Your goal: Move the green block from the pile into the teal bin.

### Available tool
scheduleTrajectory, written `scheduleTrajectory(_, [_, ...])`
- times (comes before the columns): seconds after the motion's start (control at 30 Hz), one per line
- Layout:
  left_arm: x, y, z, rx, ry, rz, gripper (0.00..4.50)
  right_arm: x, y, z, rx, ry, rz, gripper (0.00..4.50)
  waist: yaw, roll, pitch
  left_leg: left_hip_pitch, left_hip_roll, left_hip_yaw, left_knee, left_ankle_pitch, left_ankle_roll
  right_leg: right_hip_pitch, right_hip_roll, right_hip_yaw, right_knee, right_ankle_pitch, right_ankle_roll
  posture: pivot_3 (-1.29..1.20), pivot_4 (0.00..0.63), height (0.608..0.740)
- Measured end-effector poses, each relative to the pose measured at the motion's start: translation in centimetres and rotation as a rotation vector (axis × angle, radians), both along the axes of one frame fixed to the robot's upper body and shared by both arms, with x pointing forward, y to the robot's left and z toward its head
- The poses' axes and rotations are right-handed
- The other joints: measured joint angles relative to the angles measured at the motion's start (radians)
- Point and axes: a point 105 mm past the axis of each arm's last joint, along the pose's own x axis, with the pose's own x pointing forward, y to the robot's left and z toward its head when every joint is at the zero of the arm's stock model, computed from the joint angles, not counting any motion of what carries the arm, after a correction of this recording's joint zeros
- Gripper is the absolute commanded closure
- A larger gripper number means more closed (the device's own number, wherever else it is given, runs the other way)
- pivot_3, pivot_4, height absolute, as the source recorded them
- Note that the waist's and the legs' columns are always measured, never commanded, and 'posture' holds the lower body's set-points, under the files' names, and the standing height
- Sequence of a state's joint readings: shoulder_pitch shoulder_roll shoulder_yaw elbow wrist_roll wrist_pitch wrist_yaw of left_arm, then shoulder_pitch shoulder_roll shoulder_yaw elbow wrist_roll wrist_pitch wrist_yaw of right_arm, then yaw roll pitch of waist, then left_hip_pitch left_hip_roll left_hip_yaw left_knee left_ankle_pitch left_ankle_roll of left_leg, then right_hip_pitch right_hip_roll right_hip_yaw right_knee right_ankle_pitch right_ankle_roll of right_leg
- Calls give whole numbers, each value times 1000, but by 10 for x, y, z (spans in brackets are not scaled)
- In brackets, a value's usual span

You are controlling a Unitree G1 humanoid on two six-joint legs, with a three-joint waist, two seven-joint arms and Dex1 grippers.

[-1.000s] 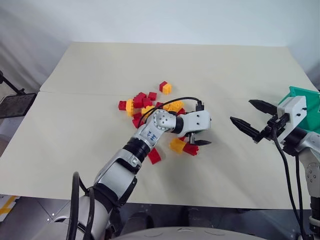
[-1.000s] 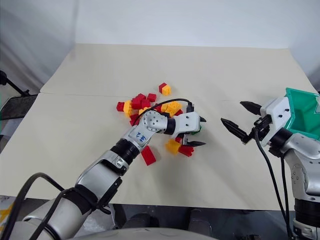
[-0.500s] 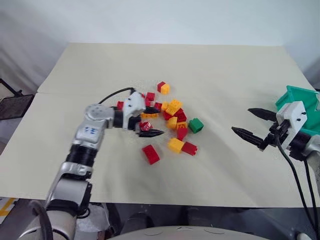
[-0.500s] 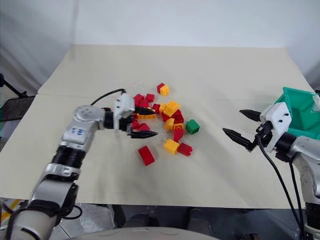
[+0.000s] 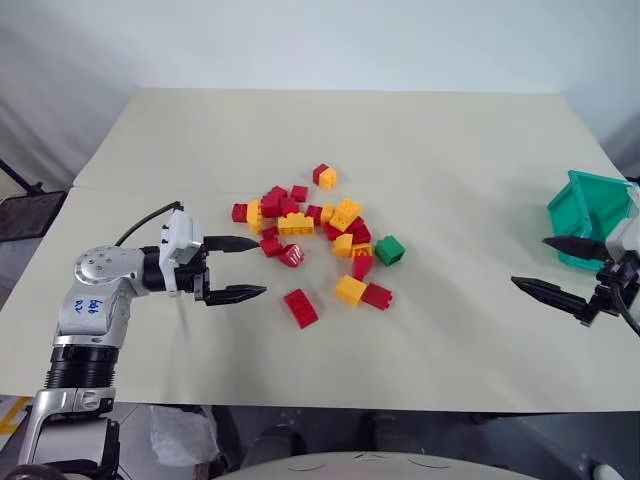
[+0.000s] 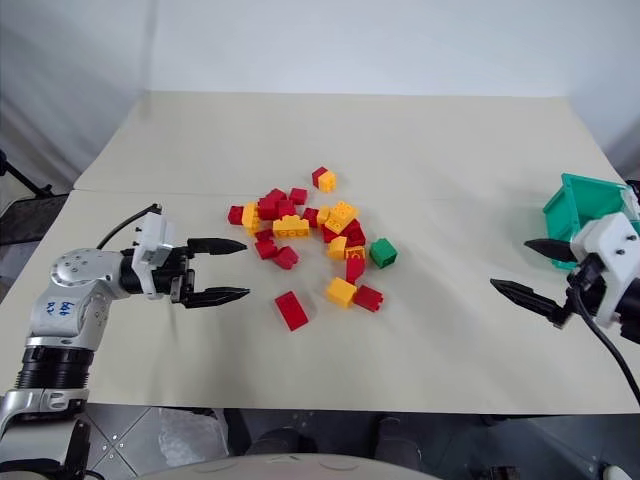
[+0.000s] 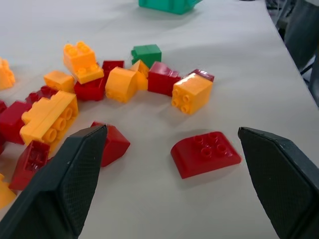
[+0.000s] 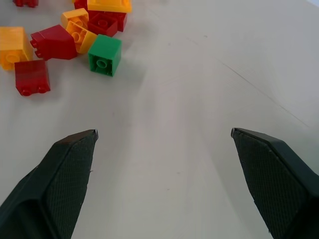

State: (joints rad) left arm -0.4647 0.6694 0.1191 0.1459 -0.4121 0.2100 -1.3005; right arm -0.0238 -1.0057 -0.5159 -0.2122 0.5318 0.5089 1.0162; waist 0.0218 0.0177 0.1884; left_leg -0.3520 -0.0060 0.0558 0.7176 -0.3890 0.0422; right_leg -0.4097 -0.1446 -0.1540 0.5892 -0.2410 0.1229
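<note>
Nothing is moved yet: the green block (image 5: 390, 250) lies at the edge of the pile (image 5: 310, 225) nearest the teal bin (image 5: 590, 205), and the left gripper (image 5: 232, 268) and right gripper (image 5: 562, 268) are both wide apart, holding nothing.

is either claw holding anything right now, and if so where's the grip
Nothing is held. The left claw and right claw are both open and empty; the green block lies on the table beside the pile.

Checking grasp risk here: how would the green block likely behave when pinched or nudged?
The green block looks like rigid, glossy plastic, so probably stiff, light, maybe slippery. Its boxy shape should slide, not roll. It sits at the pile's edge, so neighbours probably interfere little.
</note>
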Motion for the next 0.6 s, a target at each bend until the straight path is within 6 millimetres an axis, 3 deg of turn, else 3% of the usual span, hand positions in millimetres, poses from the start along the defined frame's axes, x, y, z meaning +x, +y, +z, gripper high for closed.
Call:
scheduleTrajectory(0.17, [-5,-2,6,-42,-38,13,54,26,45,2,56,33,107,0,-10,0,0,0,0,0,0,0,-1,-1,0,0,1,0,-1,0,150,740])
scheduleTrajectory(0.27, [-6,-1,6,-49,-39,20,54,41,71,-8,55,62,159,0,-7,0,0,-1,0,0,0,0,-1,-2,0,-1,0,0,-1,0,150,740])
scheduleTrajectory(0.47, [-15,-2,2,-58,-44,32,54,84,94,-28,20,123,129,0,-2,0,0,-2,-1,0,-1,0,0,-2,-1,-2,-1,0,-1,0,150,740])
scheduleTrajectory(0.6, [-18,0,0,-66,-40,51,54,96,102,-47,31,189,134,0,0,0,0,-3,-1,-1,-1,0,0,-3,-1,-3,-1,0,-1,0,150,740])
